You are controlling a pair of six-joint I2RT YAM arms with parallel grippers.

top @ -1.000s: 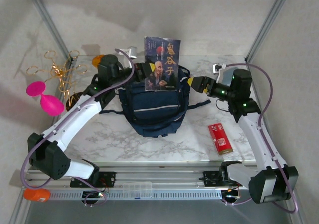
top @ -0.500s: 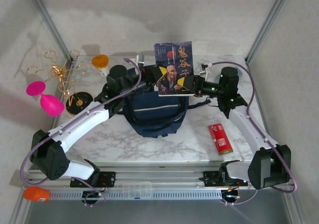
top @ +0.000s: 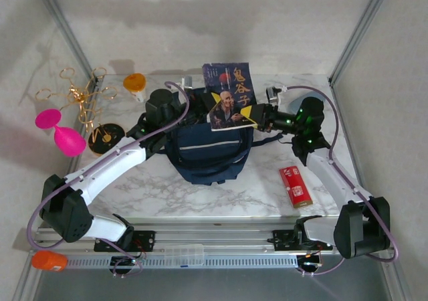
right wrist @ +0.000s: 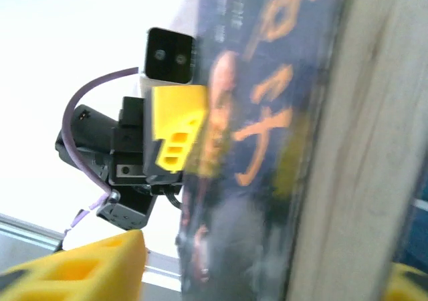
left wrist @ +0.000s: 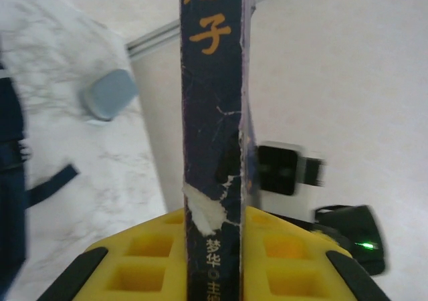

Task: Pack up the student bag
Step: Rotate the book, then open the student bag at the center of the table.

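From above, the student bag (top: 208, 150), navy with white trim lines, sits mid-table with the book (top: 229, 104) held upright at its far top edge, not visibly inside. A red box (top: 295, 185) and an orange-lidded jar (top: 134, 82) lie out on the marble, so packing looks barely begun. The left wrist view has the left gripper (left wrist: 214, 247) pinched tight on the book's spine; in the right wrist view the right gripper (right wrist: 247, 274) straddles the opposite edge, one yellow finger (right wrist: 87, 264) apart from the cover, no grip yet
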